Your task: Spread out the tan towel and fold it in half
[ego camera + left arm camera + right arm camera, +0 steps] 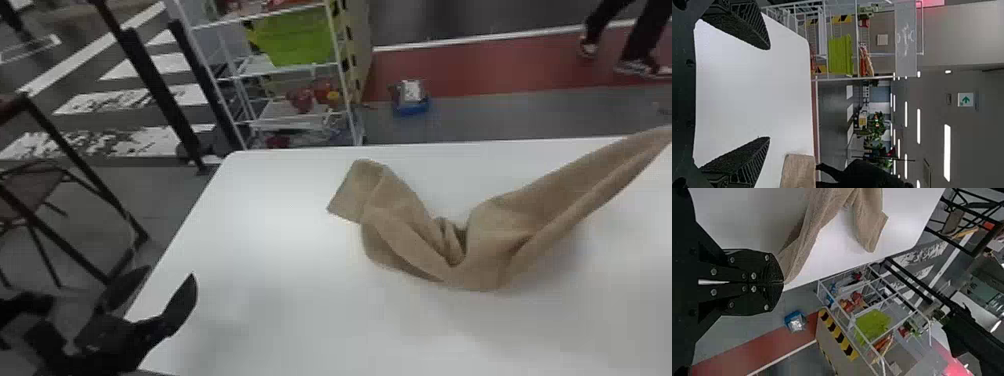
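My left claw (167, 275), spread: tan towel (490, 260) at two o'clock, head view. Right claw (783, 282): clenched on its end.

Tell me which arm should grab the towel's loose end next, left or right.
Left, I'd judge: the left gripper is open and nearer the loose end, while the right gripper is shut on the tan towel toward its other end.

Ceiling lights (947, 152): white strips, lit, glaring against dim surroundings. Table (280, 215): bright, soft pale sheen left of towel (485, 270). Shadows: faint, soft-edged, beside towel. Floor (500, 117) beyond: duller, greyer.
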You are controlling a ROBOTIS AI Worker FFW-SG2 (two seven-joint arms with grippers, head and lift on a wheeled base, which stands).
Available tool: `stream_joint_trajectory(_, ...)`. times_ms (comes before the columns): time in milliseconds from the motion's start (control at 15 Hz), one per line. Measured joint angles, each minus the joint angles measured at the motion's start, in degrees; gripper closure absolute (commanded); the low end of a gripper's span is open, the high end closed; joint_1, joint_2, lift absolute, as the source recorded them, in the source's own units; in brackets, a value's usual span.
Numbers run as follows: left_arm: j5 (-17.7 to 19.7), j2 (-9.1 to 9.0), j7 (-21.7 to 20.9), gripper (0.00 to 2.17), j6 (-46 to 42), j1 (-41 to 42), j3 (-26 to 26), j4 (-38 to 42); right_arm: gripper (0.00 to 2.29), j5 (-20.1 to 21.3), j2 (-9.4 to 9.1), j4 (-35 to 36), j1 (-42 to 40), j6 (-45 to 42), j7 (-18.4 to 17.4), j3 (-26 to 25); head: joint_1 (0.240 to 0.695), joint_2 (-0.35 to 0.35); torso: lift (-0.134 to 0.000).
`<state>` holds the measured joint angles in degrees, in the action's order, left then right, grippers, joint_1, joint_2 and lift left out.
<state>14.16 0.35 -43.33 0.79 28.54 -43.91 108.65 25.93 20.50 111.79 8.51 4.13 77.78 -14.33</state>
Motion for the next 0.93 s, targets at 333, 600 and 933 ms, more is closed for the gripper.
stream_joint_trajectory(333,0.0,0.00,-1.1,0.06,-0.1,-0.2,0.3,-0.1,1.51,8.4,0.78,-4.7,-7.8,-12.3,0.0,2.7,0.695,0.285,-0.134)
stream_joint_trajectory(600,-0.3,0.00,-4.8,0.06,-0.1,-0.2,1.0,0.6,1.51,-4.0,-0.66,-1.5,-4.3,-1.8,0.0,1.3,0.695,0.278,-0.134)
stream_joint_trajectory(933,-0.5,0.00,-13.4,0.06,4.6,0.8,4.4,4.6,1.51,-12.9,-7.43,6.7,3.1,12.8,0.0,2.6,0.695,0.271,-0.134)
